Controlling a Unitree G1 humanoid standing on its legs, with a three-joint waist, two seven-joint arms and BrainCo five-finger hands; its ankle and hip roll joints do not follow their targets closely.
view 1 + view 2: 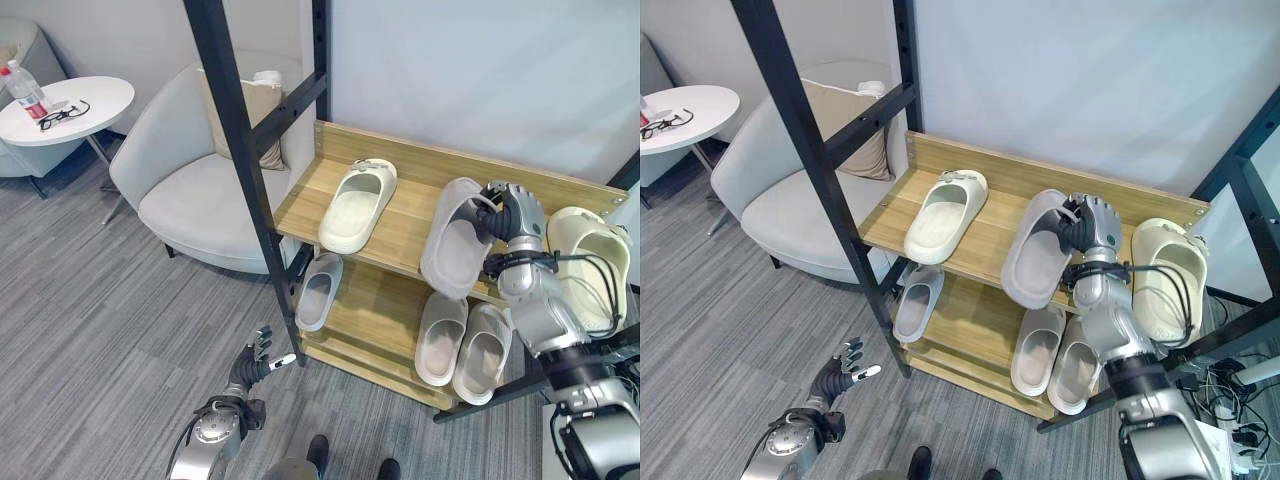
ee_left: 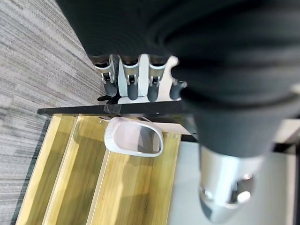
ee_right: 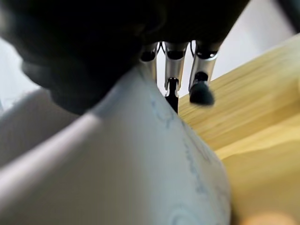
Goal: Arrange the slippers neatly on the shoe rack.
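**Right hand holds a grey slipper tilted over the top shelf of a wooden shoe rack**

The right hand [image 1: 512,215] is curled around the toe end of a pale grey slipper [image 1: 452,240], and its fingertips are hidden behind the slipper's upper. The slipper is tipped up with its open top facing outward, its heel end overhanging the front edge of the top shelf; whether it touches the shelf cannot be told. In the right wrist view the slipper's smooth grey surface [image 3: 140,168] sits very close and blurred, with dark-tipped fingers [image 3: 201,91] reaching past it toward the wood.

The shoe rack [image 1: 400,225] has light wooden shelves in a black metal frame, and its right end is partly hidden by the robot's arm. Six slippers can be counted. On the top shelf: a cream slipper [image 1: 357,205] lying flat at the left, the held grey one in the middle, and a cream slipper [image 1: 590,265] at the right, partly covered by the arm. On the lower shelf: one grey slipper [image 1: 319,290] at the left and a grey pair [image 1: 463,350] side by side at the right (all are plain, thick-soled slides).

The left hand [image 1: 255,365] hangs low over the grey floor in front of the rack, fingers straight and spread, holding nothing.

A grey armchair [image 1: 190,180] with a tan cushion [image 1: 255,115] stands left of the rack, beside a round white table [image 1: 75,110].
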